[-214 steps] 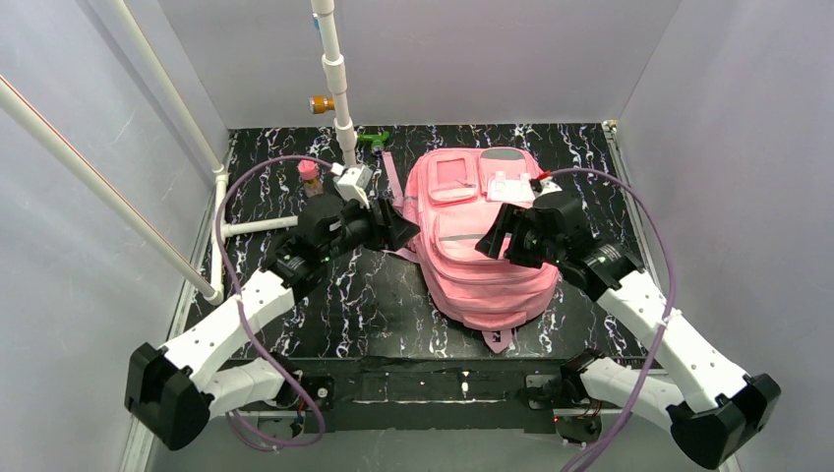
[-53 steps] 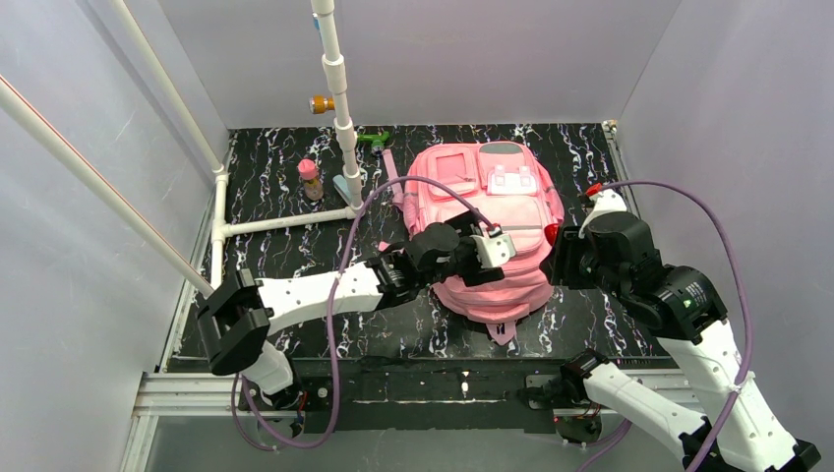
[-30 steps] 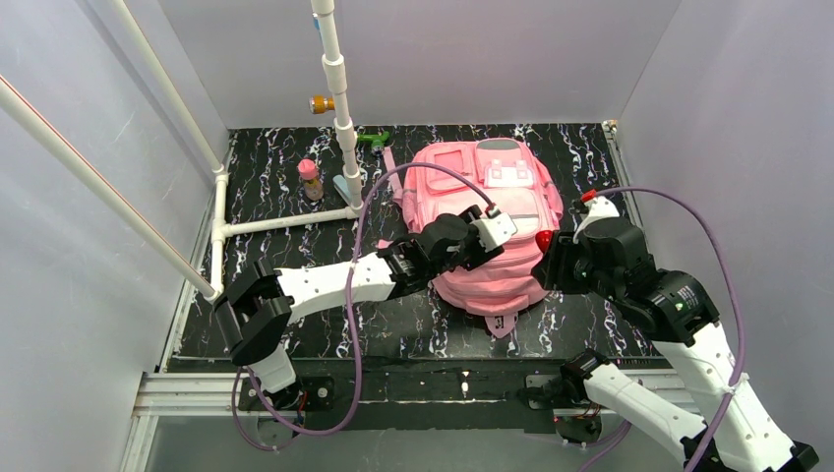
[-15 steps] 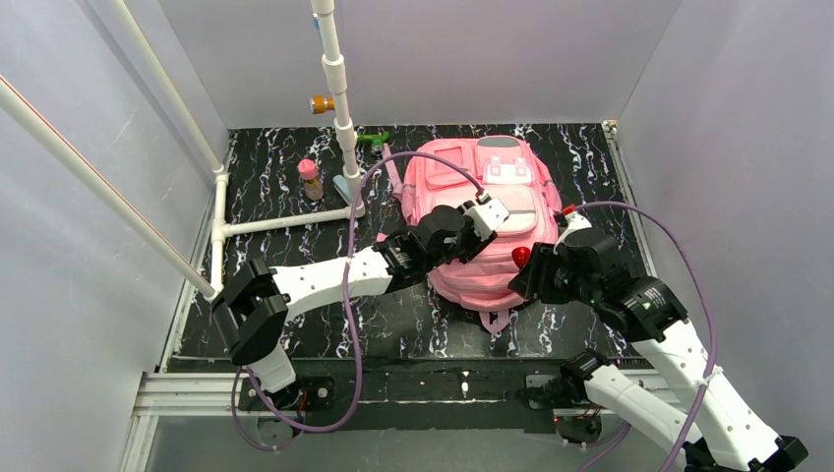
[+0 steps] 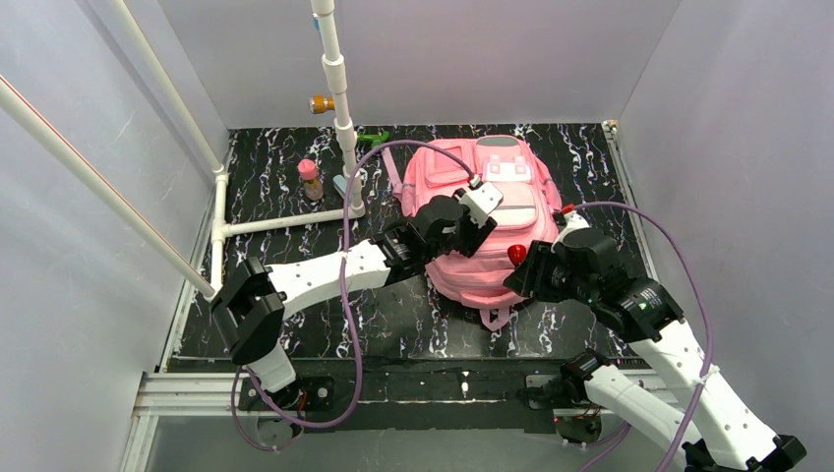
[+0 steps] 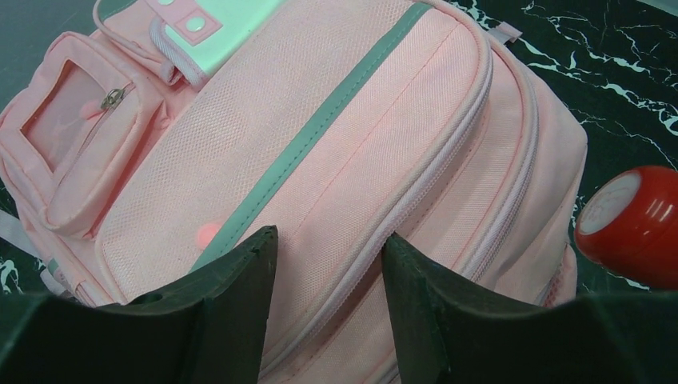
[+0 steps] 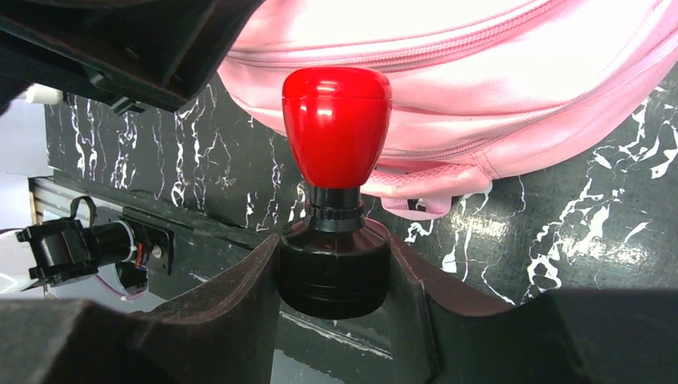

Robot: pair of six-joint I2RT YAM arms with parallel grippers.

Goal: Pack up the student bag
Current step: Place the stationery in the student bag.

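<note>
The student bag (image 5: 497,275) is a big pink backpack lying front-up on the black marbled table; it also fills the left wrist view (image 6: 320,120). My left gripper (image 5: 472,234) hovers over its front, open (image 6: 329,236). A white zip line runs between the fingers, which hold nothing. My right gripper (image 5: 528,266) is at the bag's near right corner. It is shut (image 7: 334,248) on the black base of a stamp with a red knob (image 7: 336,120). The knob (image 5: 515,255) points toward the bag and also shows in the left wrist view (image 6: 632,224).
A white pipe frame (image 5: 344,128) stands at the back left, with an orange fitting (image 5: 320,103). A small pink-capped bottle (image 5: 310,179) and a green item (image 5: 374,138) sit near it. Grey walls close in three sides. A pink strap end (image 7: 416,204) sticks out at the bag's near edge.
My right gripper has carried the stamp left, in toward the bag's near corner. My left gripper has shifted slightly toward the back over the bag, and the bag has slid a little that way.
</note>
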